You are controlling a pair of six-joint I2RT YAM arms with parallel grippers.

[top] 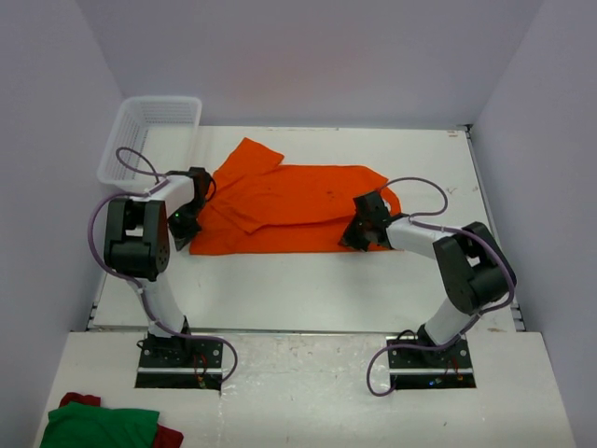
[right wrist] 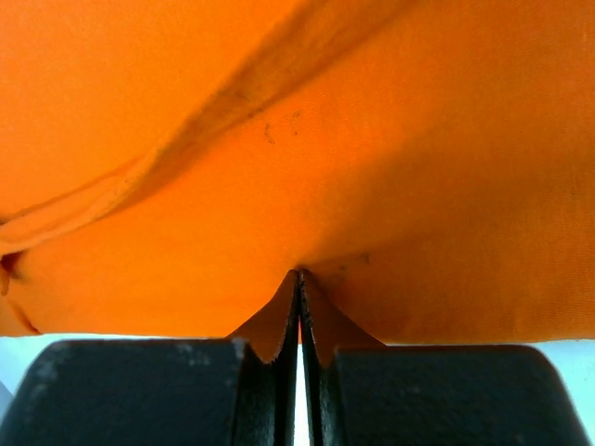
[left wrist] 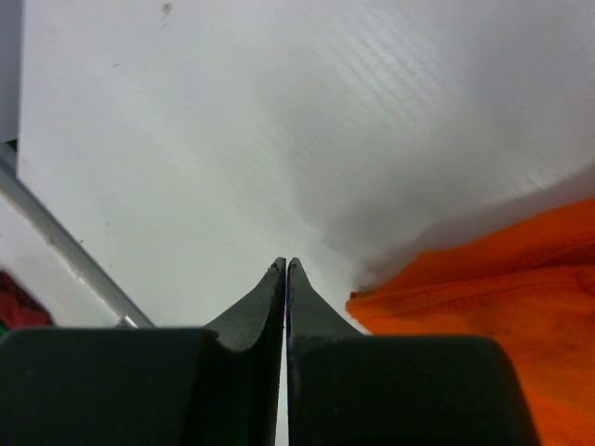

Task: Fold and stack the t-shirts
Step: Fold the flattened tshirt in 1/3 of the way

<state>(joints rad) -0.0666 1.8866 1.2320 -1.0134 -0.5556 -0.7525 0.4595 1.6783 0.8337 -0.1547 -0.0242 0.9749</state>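
Here's the white table [top: 308,289], taking up most of the floor of this white-walled booth. Across its middle lies the orange t-shirt [top: 280,210], spread mostly flat. Its long side runs left to right, one sleeve pokes toward the far left corner, and a flap is doubled over on its left half.

Two arms are bolted side by side at the near edge. The left arm [top: 140,243] bends up and reaches in to the shirt's left edge. The right arm [top: 466,271] elbows out wide and reaches back to the shirt's near right corner.

In the far left corner sits a white mesh basket [top: 163,100], hanging a little over the table's edge and close beside the shirt. Down on the near shelf, left of the arm bases, a green cloth [top: 98,427] lies on top of a red cloth [top: 168,436].

Now the small stuff. The left gripper [left wrist: 285,268] has its two fingers pressed tight together with nothing between them. It sits over bare table with the shirt's edge just beside it. The right gripper [right wrist: 299,274] is closed hard too, but its tips are buried in orange fabric. A little pucker of cloth is gathered right at the pinch, and a long crease runs diagonally across the shirt above it.
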